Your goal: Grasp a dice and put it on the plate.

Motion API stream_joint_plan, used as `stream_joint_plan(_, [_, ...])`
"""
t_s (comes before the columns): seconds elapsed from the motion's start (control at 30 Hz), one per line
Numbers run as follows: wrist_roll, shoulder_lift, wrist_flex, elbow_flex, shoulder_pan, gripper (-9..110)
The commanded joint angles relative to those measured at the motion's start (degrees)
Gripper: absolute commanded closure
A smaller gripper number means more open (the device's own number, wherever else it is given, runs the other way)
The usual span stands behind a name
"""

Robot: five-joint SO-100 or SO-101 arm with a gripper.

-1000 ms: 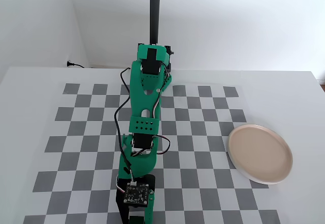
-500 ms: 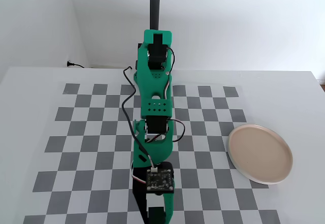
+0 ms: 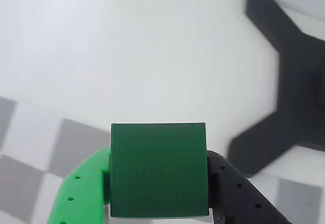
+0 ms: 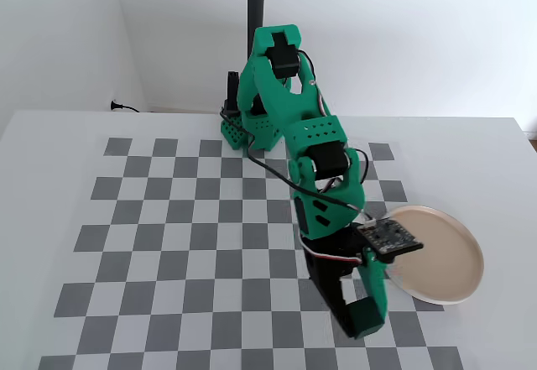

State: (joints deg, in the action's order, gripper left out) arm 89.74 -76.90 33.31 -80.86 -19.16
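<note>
The dice [image 3: 158, 169], a dark green cube, fills the lower middle of the wrist view. My gripper [image 3: 158, 186] is shut on it, with the bright green finger [image 3: 84, 193] on its left and the black finger [image 3: 238, 193] on its right. In the fixed view the gripper [image 4: 352, 315] hangs low over the checkerboard, just left of the plate [image 4: 445, 257], and the dice is hidden behind the fingers. The pale beige plate lies at the right edge of the board, its left rim partly covered by the wrist's circuit board [image 4: 388, 236].
A checkerboard mat [image 4: 151, 219] covers the white table. A black pole [image 4: 256, 1] rises behind the arm's base, and its black cross-shaped foot [image 3: 297, 82] shows in the wrist view. A cable plug [image 4: 117, 106] sits at the far left wall.
The arm has swung from the board's lower middle to the right, toward the plate, carrying the gripper with it.
</note>
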Motion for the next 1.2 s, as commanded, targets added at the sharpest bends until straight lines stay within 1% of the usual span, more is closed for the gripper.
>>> stream_joint_plan(0.0, [-0.35,-9.14,0.53,1.32,-4.83,106])
stream_joint_plan(0.13, [-0.44,-8.96,0.44,1.23,-8.61,106])
stream_joint_plan(0.37, [-0.53,-4.75,-8.09,1.76,-11.16,106])
stream_joint_plan(0.47, [-1.76,-2.99,-9.32,2.90,-11.34,106])
stream_joint_plan(0.77, [-5.54,9.05,-3.96,18.02,-11.07,106])
stream_joint_plan(1.03, [-6.68,23.20,2.90,37.18,-11.51,106])
stream_joint_plan(1.17, [-6.50,25.31,3.87,39.73,-12.22,106])
